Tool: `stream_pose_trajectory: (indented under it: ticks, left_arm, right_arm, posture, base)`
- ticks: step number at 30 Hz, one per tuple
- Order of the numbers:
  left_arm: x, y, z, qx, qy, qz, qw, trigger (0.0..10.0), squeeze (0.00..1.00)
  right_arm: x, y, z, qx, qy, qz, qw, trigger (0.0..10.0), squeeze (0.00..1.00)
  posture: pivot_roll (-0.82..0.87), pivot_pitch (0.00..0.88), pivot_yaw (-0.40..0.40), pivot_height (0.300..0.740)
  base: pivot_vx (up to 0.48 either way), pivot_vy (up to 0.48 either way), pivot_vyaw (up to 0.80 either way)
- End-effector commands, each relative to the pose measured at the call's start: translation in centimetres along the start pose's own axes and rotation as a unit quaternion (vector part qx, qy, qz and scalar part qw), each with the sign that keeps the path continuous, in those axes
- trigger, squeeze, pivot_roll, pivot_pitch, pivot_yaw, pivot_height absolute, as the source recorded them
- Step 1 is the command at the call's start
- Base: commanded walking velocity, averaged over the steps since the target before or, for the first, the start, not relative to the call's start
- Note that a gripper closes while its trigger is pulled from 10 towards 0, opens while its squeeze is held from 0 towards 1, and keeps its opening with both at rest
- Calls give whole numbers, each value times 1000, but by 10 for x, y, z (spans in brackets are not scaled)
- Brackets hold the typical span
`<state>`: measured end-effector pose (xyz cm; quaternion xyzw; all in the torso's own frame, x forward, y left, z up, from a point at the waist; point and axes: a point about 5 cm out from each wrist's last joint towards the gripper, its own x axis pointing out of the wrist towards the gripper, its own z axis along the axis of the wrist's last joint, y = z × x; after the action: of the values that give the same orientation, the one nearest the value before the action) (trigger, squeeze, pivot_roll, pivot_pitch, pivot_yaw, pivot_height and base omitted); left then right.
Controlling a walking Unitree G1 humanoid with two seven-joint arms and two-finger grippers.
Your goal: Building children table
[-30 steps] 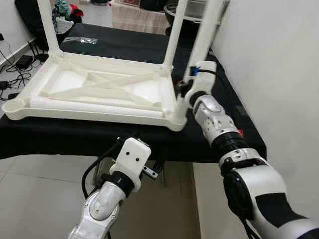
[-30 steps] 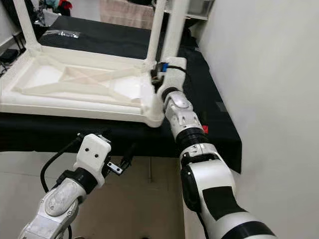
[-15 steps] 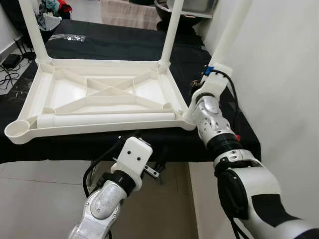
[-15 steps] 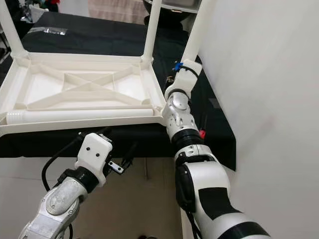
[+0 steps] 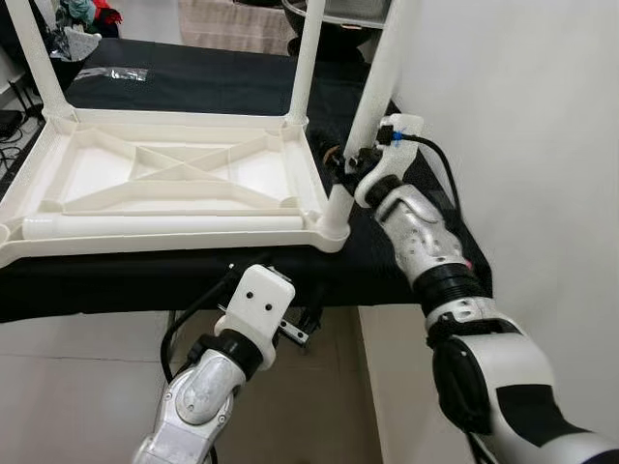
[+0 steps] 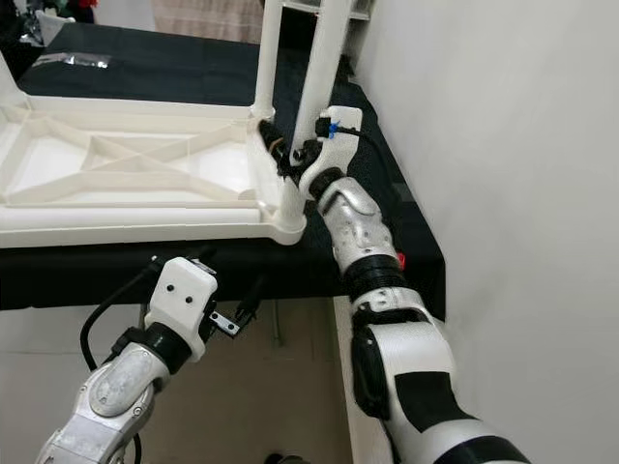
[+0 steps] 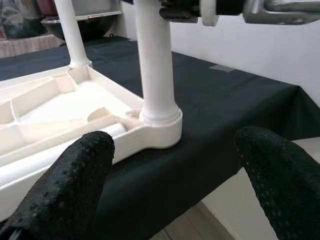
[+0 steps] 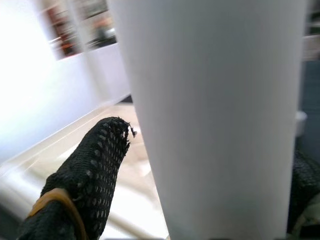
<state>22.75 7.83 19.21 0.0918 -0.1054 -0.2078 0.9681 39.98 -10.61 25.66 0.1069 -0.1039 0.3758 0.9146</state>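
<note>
Smooth cream plastic on the upturned children's table (image 5: pixel 174 184), a soft satin sheen along its ribs and rim. The leg (image 5: pixel 372 92) in the right gripper (image 6: pixel 298 155) reads as the same plastic, slick and even. Under it, the bench (image 5: pixel 242 82) wears matt black cloth, slightly creased. The left gripper's (image 7: pixel 175 175) fingers (image 7: pixel 65 185) show a pebbled black rubbery skin. The robot's arms gleam in glossy silver and white shell. Pale floor tiles (image 5: pixel 58 387) look smooth, faintly shiny.
</note>
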Motion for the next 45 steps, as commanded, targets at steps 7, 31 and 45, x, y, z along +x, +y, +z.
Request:
stream_pose_trajectory:
  ticks: [7, 31, 45]
  left_arm:
    - [-2, -6, 2, -11, -4, -11, 1000, 10000, 0]
    - [-3, -7, 0, -8, 0, -8, 1000, 10000, 0]
    - [-3, -6, -1, -3, 4, -5, 1000, 10000, 0]
  right_arm:
    - [-9, 35, -11, 1, 62, 248, 967, 10000, 0]
    - [-33, -64, 2, -73, 68, -467, 879, 0, 0]
    - [-17, -42, -12, -28, 27, -518, 855, 10000, 1000]
  posture:
    - [121, 150, -170, 740]
    - [116, 129, -173, 740]
    - [118, 133, -174, 740]
  base:
    - [0, 0, 0]
    - [0, 0, 0]
    - [0, 0, 0]
